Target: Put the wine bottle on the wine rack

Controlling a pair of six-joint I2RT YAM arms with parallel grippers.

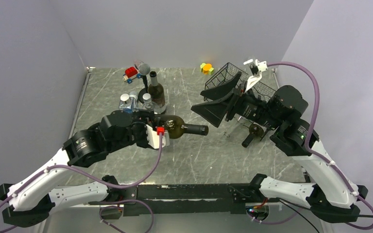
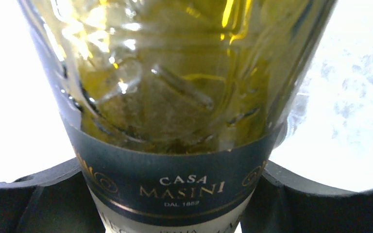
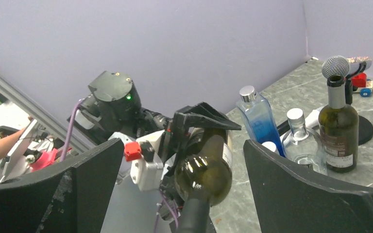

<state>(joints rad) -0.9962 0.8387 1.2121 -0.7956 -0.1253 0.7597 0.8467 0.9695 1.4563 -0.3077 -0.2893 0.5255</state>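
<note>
Left hand (image 1: 161, 131): clamped on the wine bottle (image 1: 184, 128), held level over the worktop (image 1: 194, 160), neck toward right hand (image 1: 214, 102). Right hand: fingers spread wide, gripping nothing; its wrist view puts the neck between them. Only the left wrist view shows the label, "CASA MASINI". Wine rack (image 1: 222, 74): far right, behind right arm.

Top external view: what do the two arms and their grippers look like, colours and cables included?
The left arm and right arm share white lower links, black joint housings and looping purple cables. The left gripper is black with a white bracket and a red cable plug. The right gripper has broad black wedge-shaped fingers. A green light glows on the right arm's housing.
</note>
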